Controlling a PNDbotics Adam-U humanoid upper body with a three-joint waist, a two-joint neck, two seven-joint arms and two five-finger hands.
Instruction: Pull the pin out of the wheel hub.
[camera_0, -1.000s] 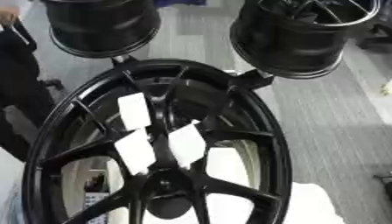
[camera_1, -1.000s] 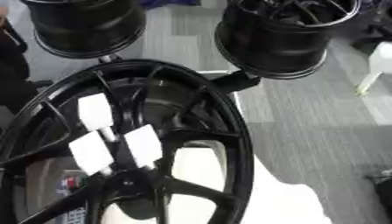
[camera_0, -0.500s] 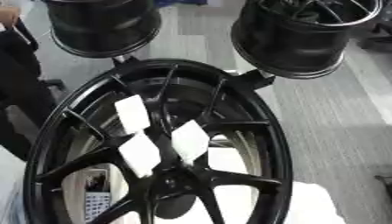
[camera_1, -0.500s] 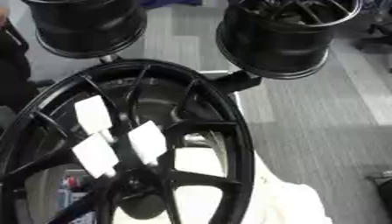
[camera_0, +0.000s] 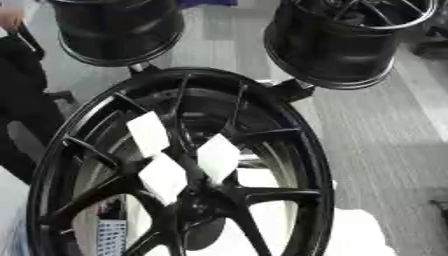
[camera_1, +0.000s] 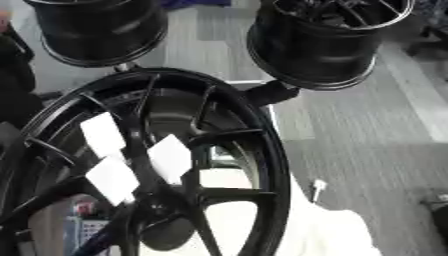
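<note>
Only my right eye catches a small white stick-like bit (camera_1: 317, 188) beside the big black spoked wheel hub (camera_0: 179, 165). Neither of my hands shows, so I can't tell their state. Pin: can't make it out. 3 white tags (camera_0: 219, 157) sit on spokes; 2 black rims (camera_0: 341, 42) behind, cut off.

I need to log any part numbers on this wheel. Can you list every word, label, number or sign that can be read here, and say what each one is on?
No text can be read anywhere.
Three white tags on the black wheel's spokes: they look blank.
A small printed sheet seen through the spokes at the lower left: it has dark marks, too blurred to read.
The two black rims behind: no lettering visible.
</note>
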